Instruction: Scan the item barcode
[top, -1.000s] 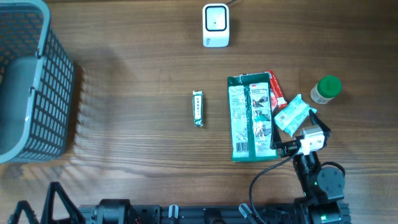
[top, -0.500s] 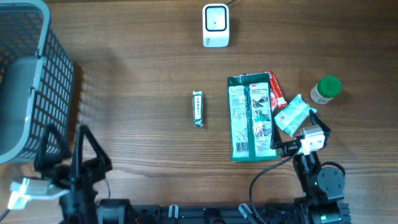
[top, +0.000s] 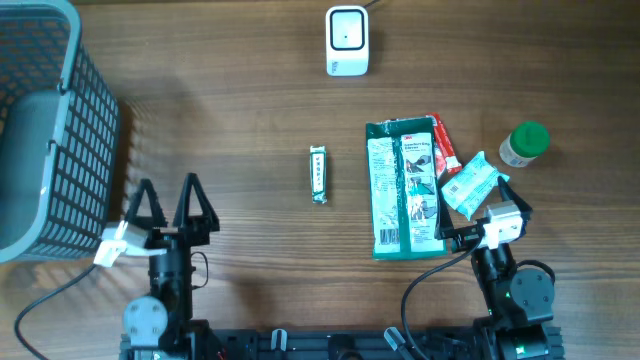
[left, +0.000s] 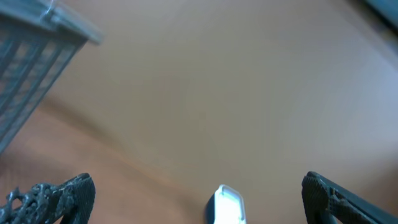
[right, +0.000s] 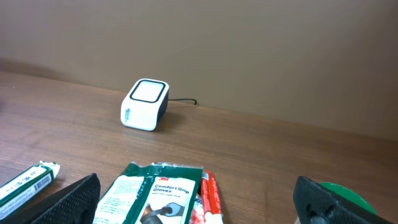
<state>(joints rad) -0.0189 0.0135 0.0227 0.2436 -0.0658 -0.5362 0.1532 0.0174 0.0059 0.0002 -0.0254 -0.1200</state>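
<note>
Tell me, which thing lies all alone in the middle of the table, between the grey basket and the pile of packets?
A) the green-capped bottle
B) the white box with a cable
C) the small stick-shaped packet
C: seen from above, the small stick-shaped packet lies alone on bare wood, the grey basket on one side and the green glove packet on the other.

Green glove pack (top: 405, 190), white scanner (top: 347, 40), grey basket (top: 92, 150)
</note>
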